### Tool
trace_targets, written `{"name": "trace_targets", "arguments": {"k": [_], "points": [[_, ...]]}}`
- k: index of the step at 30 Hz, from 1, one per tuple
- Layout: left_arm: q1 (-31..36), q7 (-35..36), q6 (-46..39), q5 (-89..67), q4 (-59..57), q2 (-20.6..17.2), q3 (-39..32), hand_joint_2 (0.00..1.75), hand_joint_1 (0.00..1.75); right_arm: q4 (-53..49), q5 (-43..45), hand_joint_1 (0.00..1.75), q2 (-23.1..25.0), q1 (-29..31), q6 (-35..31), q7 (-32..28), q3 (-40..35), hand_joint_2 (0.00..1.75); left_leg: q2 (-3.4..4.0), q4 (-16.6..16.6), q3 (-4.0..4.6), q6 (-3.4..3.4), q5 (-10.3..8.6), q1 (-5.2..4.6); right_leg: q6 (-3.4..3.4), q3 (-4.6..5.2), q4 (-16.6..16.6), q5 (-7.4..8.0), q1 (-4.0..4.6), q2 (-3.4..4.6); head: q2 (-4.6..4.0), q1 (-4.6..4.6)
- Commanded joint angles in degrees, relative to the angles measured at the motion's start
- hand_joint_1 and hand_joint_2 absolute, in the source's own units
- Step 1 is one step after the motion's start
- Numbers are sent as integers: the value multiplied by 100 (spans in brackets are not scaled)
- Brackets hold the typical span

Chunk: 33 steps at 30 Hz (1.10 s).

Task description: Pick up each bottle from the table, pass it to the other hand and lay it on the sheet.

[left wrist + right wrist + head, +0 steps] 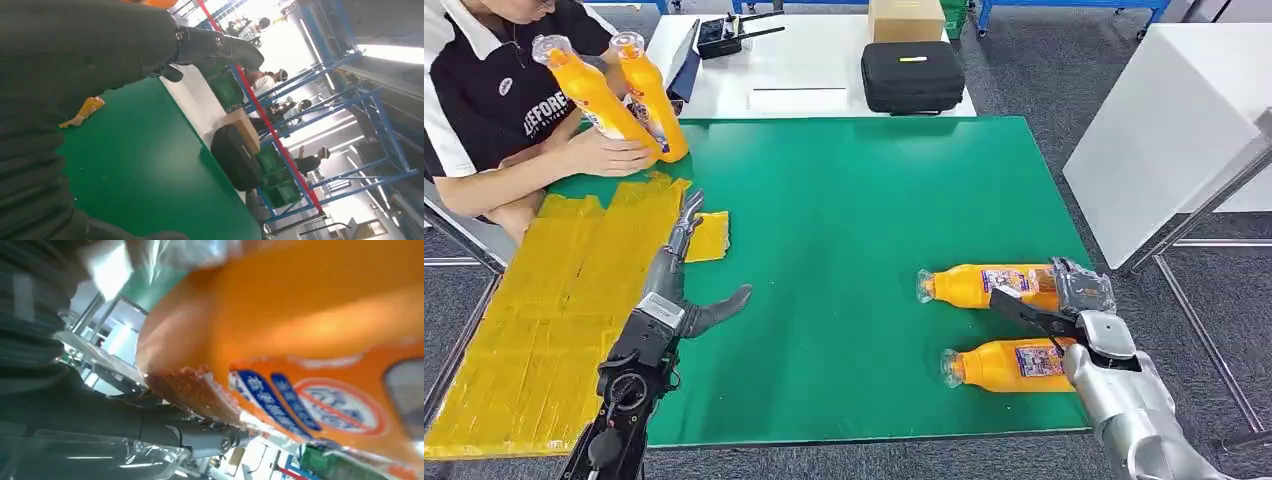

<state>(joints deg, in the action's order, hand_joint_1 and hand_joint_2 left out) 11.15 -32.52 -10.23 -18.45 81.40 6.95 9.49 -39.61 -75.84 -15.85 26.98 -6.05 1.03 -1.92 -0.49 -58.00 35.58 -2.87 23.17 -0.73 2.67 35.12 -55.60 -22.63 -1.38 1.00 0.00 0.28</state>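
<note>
On the green table [844,250], right side: pickup of a lying bottle is being set up.
The right hand [1064,315] is placed at the base of the far bottle [984,285], just beside the near bottle [1004,365]; its fingers are open. The body should be enclosed firmly before lifting. The left hand [686,290] is held spread and unladen beside the yellow sheet [534,330], ready for transfer.

A factory-like test hall or robotics lab. Tall blue steel racks [370,130] hold green crates [272,172] under strip lights, with people working in the background. A green desk [854,240] stands on grey carpet, with white tables [794,60] beside it carrying a black case [912,76] and a cardboard box [906,18].
</note>
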Motion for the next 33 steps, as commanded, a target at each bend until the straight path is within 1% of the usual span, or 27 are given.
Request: {"name": "trace_targets", "arguments": {"k": [1, 3, 7, 9, 13, 14, 16, 18, 20, 22, 23, 24, 25, 28, 29, 30, 31, 33], "points": [[280, 31, 21, 120, -254, -27, 69, 175, 0, 308, -242, 0, 356, 78, -255, -289, -203, 175, 16, -2, -6, 32, 4, 17, -27, -5, 5, 5, 19, 0, 0, 2], [267, 41, 25, 132, -240, -49, 75, 175, 0, 240, -232, 0, 374, 50, -320, -400, -246, 175, 9, -1, -3, 18, 2, 11, -15, -3, 3, 4, 12, -1, 0, 2], [241, 47, 27, 144, -247, -55, 87, 175, 0, 195, -249, 0, 380, -2, -298, -486, -320, 175, 7, 0, -3, 15, 2, 11, -13, -4, 3, 2, 11, -4, 0, 2], [225, 51, 23, 150, -258, -50, 85, 175, 0, 212, -273, 0, 399, -12, -284, -496, -359, 175, 12, -1, -7, 26, 5, 16, -21, -7, 4, 2, 16, -5, 0, 0], [204, 55, 5, 163, -322, -43, 58, 175, 0, 322, -418, 0, 453, 12, -315, -399, -492, 175, 12, 2, -8, 22, 2, 14, -19, -9, 7, 4, 15, -3, 0, 2], [209, 54, -1, 164, -350, -34, 54, 175, 0, 385, -460, 0, 469, 28, -264, -401, -535, 175, 10, 3, -7, 17, 1, 12, -14, -7, 7, 5, 12, -2, 0, 2], [216, 54, -1, 164, -355, -27, 58, 175, 0, 397, -464, 0, 486, 8, -260, -402, -545, 175, 13, 2, -8, 30, 1, 18, -25, -9, 9, 6, 19, -5, 0, 2], [294, 51, 7, 169, -472, -13, 71, 175, 0, 487, -464, 0, 499, 28, -153, -402, -559, 175, 5, 2, -7, 16, 0, 12, -14, -9, 6, 3, 12, -6, 0, 2], [300, 52, 8, 169, -471, -8, 73, 175, 0, 494, -464, 0, 498, 19, -150, -402, -559, 175, 4, 4, -8, 27, -1, 17, -23, -10, 9, 5, 17, -12, 0, 2], [324, 45, 11, 167, -489, -15, 93, 175, 0, 612, -380, 0, 491, 65, 82, -517, -547, 175, 4, 5, -9, 27, -1, 17, -23, -11, 11, 5, 18, -12, 0, 2], [338, 37, 15, 168, -497, -17, 107, 175, 0, 705, -273, 9, 473, 88, 256, -625, -517, 175, 5, 2, -8, 20, 0, 15, -18, -10, 8, 3, 15, -9, 0, 2], [340, 26, 15, 168, -492, -17, 116, 175, 0, 773, -190, 105, 457, 95, 335, -697, -476, 175, 2, 2, -7, 24, 0, 18, -21, -10, 9, 4, 18, -14, 0, 2], [340, 19, 14, 168, -486, -21, 122, 175, 0, 823, -167, 141, 447, 111, 379, -715, -471, 175, 6, 2, -10, 18, 1, 15, -15, -12, 8, 2, 15, -10, 0, 2], [338, 19, 14, 168, -478, -27, 123, 175, 0, 865, -143, 141, 433, 122, 380, -758, -466, 175, 23, 2, -19, 22, 0, 20, -23, -15, 11, 9, 20, -2, 0, 2], [338, 19, 14, 168, -478, -27, 123, 175, 0, 865, -143, 141, 433, 122, 380, -758, -466, 175, 28, 2, -20, 18, 2, 15, -22, -11, 8, 12, 14, 17, 0, 2], [338, 19, 14, 168, -478, -27, 123, 175, 0, 865, -143, 169, 433, 122, 380, -758, -466, 175, 31, 2, -17, 25, 1, 16, -31, -6, 9, 19, 15, 20, 0, 2], [340, 17, 15, 168, -478, -31, 132, 175, 0, 896, -144, 175, 434, 135, 403, -758, -479, 175, 20, 5, -15, 32, -4, 19, -36, -8, 13, 20, 19, 9, 0, 0], [340, 2, 15, 177, -473, -36, 141, 175, 0, 1025, -105, 175, 421, 183, 515, -770, -487, 175, 16, 4, -23, 21, -2, 14, -28, -8, 11, 12, 14, 13, 0, 2]]}}
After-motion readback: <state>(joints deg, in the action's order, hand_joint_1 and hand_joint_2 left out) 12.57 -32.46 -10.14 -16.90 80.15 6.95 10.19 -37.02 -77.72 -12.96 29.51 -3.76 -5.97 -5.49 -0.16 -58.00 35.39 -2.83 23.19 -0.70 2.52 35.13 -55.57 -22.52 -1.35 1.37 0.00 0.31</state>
